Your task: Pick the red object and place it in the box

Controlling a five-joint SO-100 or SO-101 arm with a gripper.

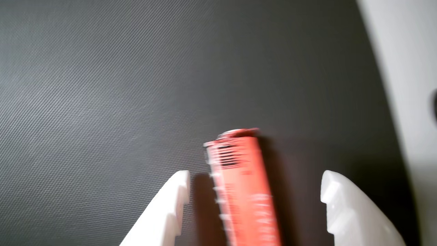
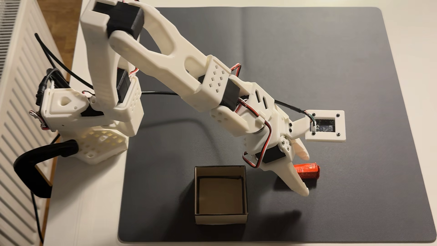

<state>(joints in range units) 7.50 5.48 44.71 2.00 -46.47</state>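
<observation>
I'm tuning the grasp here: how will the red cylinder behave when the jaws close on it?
The red cylinder lies on its side on the flat mat, so an uneven nudge would probably roll it. It looks rigid, unlikely to squash. Its glossy wrapper may slip between the smooth open jaws of the gripper.

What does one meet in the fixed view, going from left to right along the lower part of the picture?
Radiator → black clamp → the box → the pincer, open above the mat → the red object, lying between its fingers.
</observation>
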